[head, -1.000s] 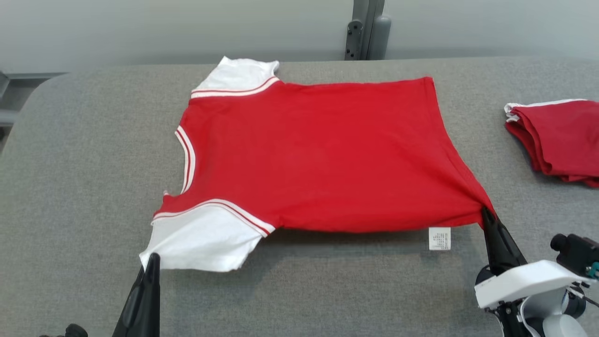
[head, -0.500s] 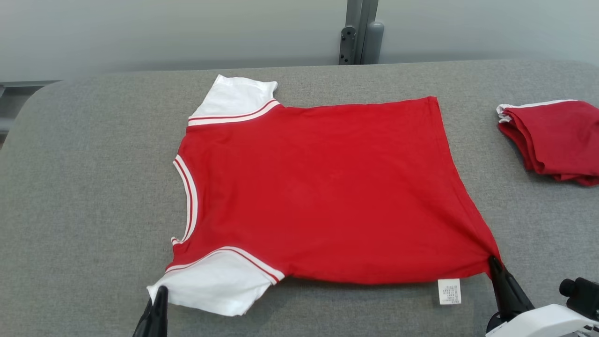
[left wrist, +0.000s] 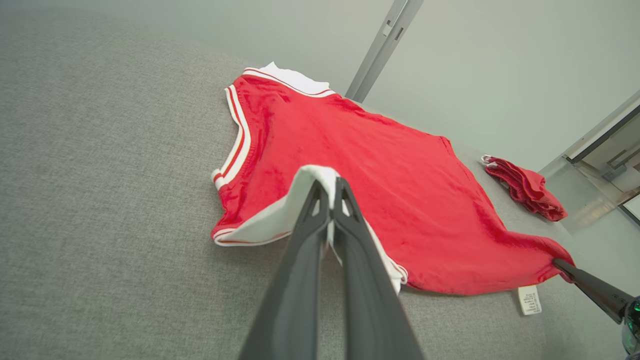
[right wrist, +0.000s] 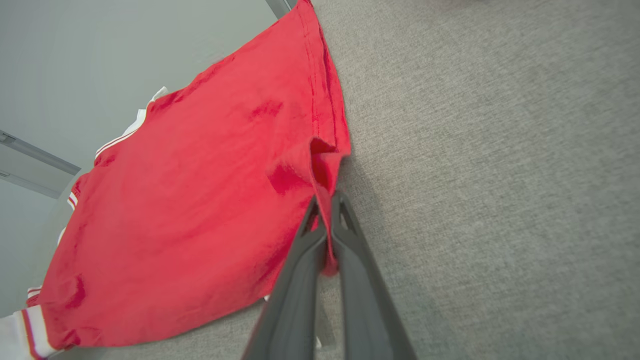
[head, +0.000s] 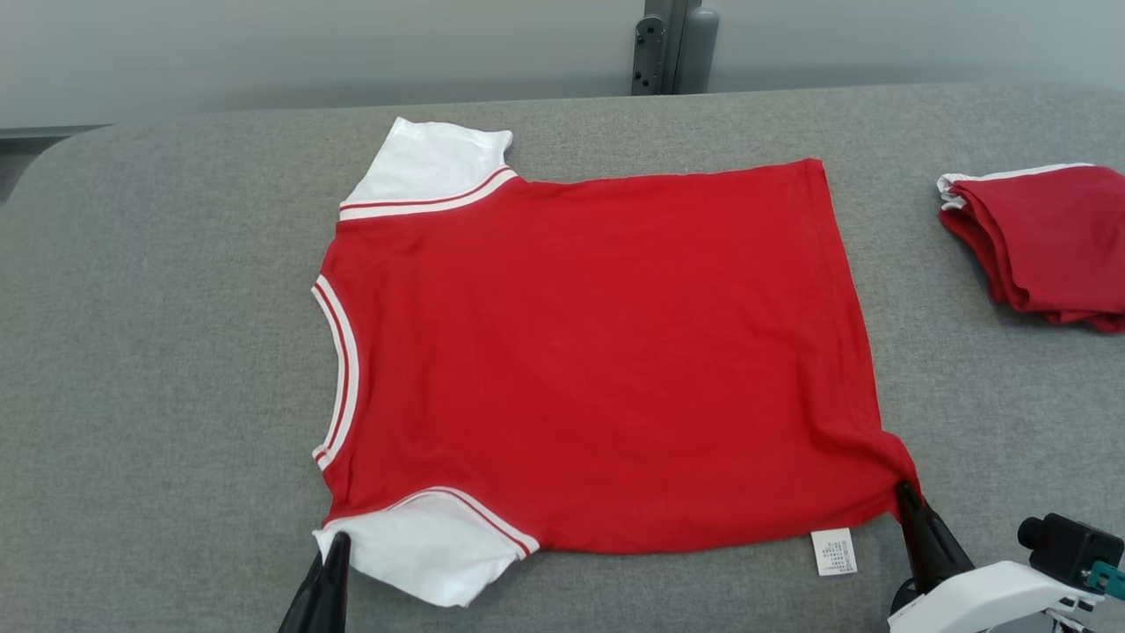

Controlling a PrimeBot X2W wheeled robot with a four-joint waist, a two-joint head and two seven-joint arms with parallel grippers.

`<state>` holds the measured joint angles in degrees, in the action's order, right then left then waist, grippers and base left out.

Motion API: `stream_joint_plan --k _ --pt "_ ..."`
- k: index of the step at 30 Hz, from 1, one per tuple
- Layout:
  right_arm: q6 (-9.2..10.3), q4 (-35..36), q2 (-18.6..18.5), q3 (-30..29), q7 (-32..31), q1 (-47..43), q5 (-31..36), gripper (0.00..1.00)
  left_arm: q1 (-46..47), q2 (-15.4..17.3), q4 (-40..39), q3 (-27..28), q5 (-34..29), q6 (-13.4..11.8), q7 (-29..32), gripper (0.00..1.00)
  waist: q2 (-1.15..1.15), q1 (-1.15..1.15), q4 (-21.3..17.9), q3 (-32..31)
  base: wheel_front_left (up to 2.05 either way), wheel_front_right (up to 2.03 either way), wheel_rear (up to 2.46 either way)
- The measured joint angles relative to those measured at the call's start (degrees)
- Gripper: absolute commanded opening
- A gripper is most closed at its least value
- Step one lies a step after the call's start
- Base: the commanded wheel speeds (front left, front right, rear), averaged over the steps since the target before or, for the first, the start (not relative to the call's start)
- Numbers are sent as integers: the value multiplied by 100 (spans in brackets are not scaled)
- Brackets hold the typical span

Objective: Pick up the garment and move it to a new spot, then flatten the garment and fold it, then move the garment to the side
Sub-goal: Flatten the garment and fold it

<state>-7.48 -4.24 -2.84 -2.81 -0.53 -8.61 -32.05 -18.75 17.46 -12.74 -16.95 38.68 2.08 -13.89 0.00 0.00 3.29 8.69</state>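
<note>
The grey worktop carries the red garment, spread nearly flat, left of the folded red pile. Flattening looks almost done. The left end effector is clenched on the white sleeve, far from the pile. The right end effector is clenched on the hem corner nearer it. Next, probably: lay both corners down, release, and regrip for folding.

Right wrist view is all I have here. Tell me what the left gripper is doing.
Observer: The left gripper is shut on the edge of the near white sleeve.
Operator: Report anything else lying nearby.
Observer: A second red garment, folded, lies to the robot's right, apart from the shirt.
Operator: Check the far sleeve.
Observer: The far sleeve lies flat, with nothing holding it.
</note>
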Motion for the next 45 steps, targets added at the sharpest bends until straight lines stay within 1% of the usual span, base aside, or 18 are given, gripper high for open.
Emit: stream_joint_plan --k 7,13,15,20,23,29,36,37,38,39,40,41,42,45 --pt "0 -51 2 158 30 190 -79 0 421 -69 213 25 -60 69 -30 0 0 0 -87 69 0 0 0" --pt "0 -177 0 167 114 614 -248 0 1426 -267 725 115 -167 147 -75 0 0 0 -143 197 0 0 0" --pt "0 -365 2 185 148 886 -457 0 1843 -324 1065 170 -230 160 -80 0 0 0 -165 272 0 0 0" --pt "-1 -923 1 287 297 1628 -528 0 2676 -442 1874 318 -356 237 -89 0 0 0 -229 505 0 0 0" --pt "0 -1280 2 398 449 2023 -577 0 3050 -552 2253 502 -421 266 -105 0 0 0 -267 671 0 0 0" --pt "0 -1839 2 614 730 2608 -690 0 3437 -784 2602 909 -748 398 -107 0 0 0 -337 962 0 0 0" --pt "0 -2248 -2 791 1049 3095 -837 0 3624 -949 2755 1147 -1024 498 -107 0 0 0 -392 1127 0 0 0" --pt "0 -2276 -2 828 1105 3153 -895 22 3645 -962 2763 1169 -1049 502 -107 0 0 0 -391 1132 0 0 0" --pt "1 -2252 -8 903 1154 3188 -954 100 3648 -975 2764 1187 -1070 504 -107 0 0 0 -387 1134 0 0 0" --pt "0 -2196 -9 991 1215 3244 -1062 100 3648 -995 2763 1217 -1093 504 -107 13 0 0 -382 1136 0 0 0" --pt "0 -2148 -3 1036 1260 3283 -1191 100 3648 -1011 2753 1256 -1114 506 -107 37 0 0 -379 1135 0 0 0" --pt "0 -2078 11 1112 1300 3298 -1279 100 3647 -1028 2724 1306 -1127 519 -107 65 0 0 -377 1132 0 0 0" --pt "0 -2027 19 1139 1335 3299 -1329 100 3642 -1044 2688 1338 -1147 520 -107 100 0 0 -375 1128 0 0 0" --pt "0 -1930 3 1150 1412 3299 -1359 100 3606 -1080 2570 1371 -1204 522 -109 100 0 0 -371 1111 0 0 0"
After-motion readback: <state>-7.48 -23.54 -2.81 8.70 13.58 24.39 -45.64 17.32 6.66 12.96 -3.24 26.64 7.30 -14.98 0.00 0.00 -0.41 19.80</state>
